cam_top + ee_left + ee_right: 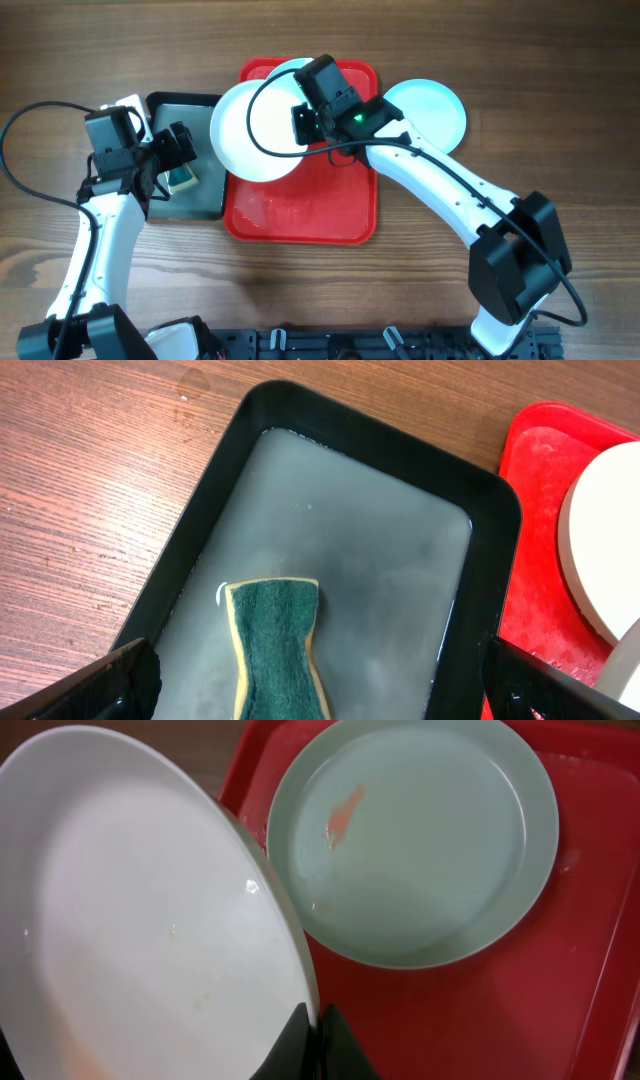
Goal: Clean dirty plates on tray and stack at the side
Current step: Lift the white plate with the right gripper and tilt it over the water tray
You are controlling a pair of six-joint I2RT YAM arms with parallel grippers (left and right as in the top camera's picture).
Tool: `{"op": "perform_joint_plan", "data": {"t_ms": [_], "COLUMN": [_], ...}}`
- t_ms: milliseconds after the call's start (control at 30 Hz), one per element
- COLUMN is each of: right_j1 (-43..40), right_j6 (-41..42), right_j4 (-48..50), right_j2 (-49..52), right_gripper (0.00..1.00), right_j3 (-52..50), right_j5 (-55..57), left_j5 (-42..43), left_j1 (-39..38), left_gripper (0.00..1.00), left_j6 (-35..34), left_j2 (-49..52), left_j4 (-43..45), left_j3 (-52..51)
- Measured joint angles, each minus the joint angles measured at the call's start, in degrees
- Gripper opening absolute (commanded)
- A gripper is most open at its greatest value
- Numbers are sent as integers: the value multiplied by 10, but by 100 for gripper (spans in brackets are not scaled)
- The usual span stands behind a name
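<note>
My right gripper [305,122] [315,1040] is shut on the rim of the white plate [250,130] [130,920] and holds it tilted above the left part of the red tray [300,205] [480,1020]. A light blue plate [420,840] with a reddish smudge lies flat on the tray's far end, mostly hidden in the overhead view [290,68]. Another light blue plate [425,110] lies on the table right of the tray. My left gripper [178,150] [340,695] is open above a green sponge [182,180] [275,650].
The sponge lies in a dark grey metal tray [205,200] [380,450] holding cloudy water, right against the red tray's left side. The red tray's surface looks wet. Bare wooden table [560,120] lies around.
</note>
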Motion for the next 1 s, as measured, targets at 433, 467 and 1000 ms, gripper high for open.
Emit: {"op": "perform_joint_plan", "data": {"t_ms": [433,467,1000], "right_j1": [0,0,50], "right_j6": [2,2,32], "right_j4": [47,52,261], "right_j2": [0,0,79], "right_gripper": [4,4,4], "right_j3": [0,0,0], "right_j5": [4,4,-18], "left_j5": [23,24,28], "left_j1": [0,0,0], "left_gripper": [100,100,100], "left_j6": [0,0,0], "left_j2": [-134,-159,-333], "left_j4": [-14,-14,-21], "left_j3": [0,0,0]}}
